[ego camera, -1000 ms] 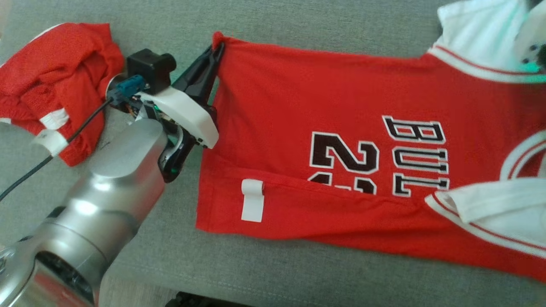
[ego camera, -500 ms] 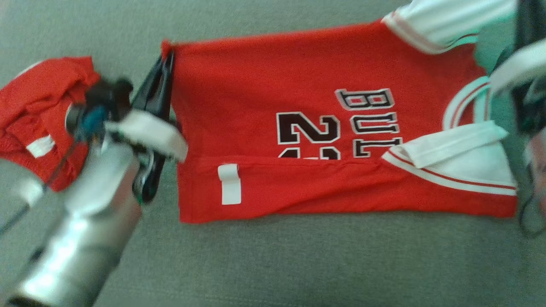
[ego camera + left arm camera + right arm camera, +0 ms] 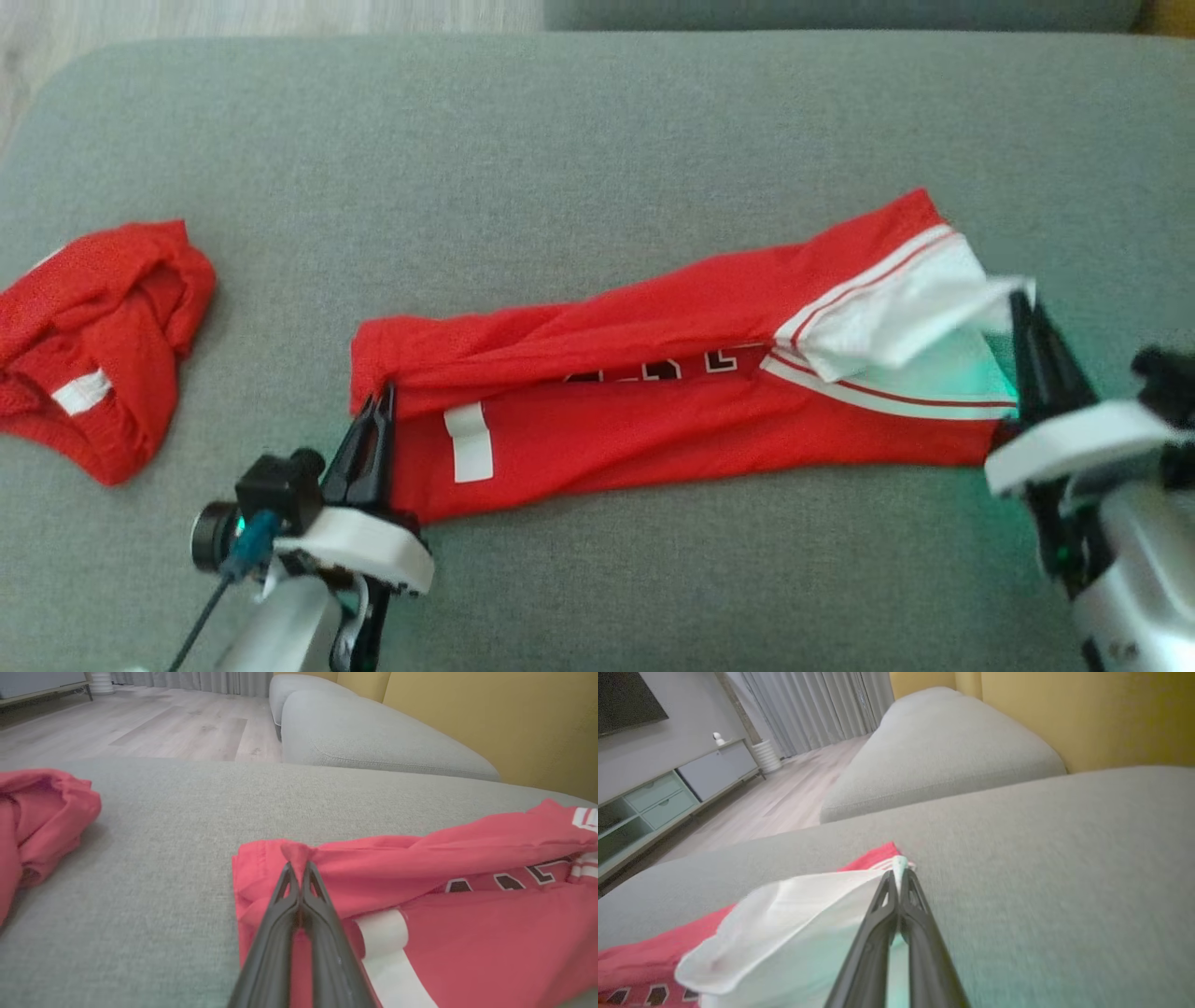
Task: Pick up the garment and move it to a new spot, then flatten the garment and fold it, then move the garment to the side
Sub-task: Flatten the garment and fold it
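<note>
Pinching the garment [image 3: 653, 420] at both ends, left tool [image 3: 383, 399] pressed onto its hem corner [image 3: 296, 851], right tool [image 3: 1019, 308] onto the white sleeve [image 3: 794, 919], we hold it stretched across the sofa cushion [image 3: 597, 140], likely for a lengthwise fold.

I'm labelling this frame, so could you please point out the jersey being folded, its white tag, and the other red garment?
jersey [image 3: 653, 439], head view, on its red lower panel.
white tag [image 3: 468, 443], head view, on the tag's middle.
other red garment [image 3: 131, 327], head view, on its crumpled middle.
</note>
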Controlling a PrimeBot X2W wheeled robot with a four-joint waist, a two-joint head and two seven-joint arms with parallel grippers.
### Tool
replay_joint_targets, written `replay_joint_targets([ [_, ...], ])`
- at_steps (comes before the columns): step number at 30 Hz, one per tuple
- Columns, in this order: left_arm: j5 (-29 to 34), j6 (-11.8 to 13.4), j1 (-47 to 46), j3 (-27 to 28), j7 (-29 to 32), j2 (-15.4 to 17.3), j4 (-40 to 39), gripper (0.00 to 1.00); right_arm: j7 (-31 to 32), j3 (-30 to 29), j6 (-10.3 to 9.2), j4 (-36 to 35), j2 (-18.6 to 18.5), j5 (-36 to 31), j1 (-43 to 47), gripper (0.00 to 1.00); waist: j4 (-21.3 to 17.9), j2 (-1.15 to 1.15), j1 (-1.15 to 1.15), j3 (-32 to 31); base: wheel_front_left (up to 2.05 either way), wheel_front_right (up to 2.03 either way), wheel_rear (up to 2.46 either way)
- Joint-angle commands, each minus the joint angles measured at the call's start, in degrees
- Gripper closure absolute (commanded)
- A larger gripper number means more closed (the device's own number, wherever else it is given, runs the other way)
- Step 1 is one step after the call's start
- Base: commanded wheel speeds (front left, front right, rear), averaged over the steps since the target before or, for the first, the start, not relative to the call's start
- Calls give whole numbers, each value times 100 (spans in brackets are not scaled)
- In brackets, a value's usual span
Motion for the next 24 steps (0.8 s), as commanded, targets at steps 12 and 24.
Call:
replay_joint_targets([
  [12, 1054, 164, 879, 1549, -54, -454, -574, 0, -70, -754, -5, -311, 694, -991, 614, 0, 3, 0, 2, -614, 0, 0, 0],
  [24, 1554, -105, 1923, 2052, -54, -802, -1256, 0, -79, -1295, -5, -473, 1438, -1966, 1414, 0, 23, 0, 2, -1077, 0, 0, 0],
])
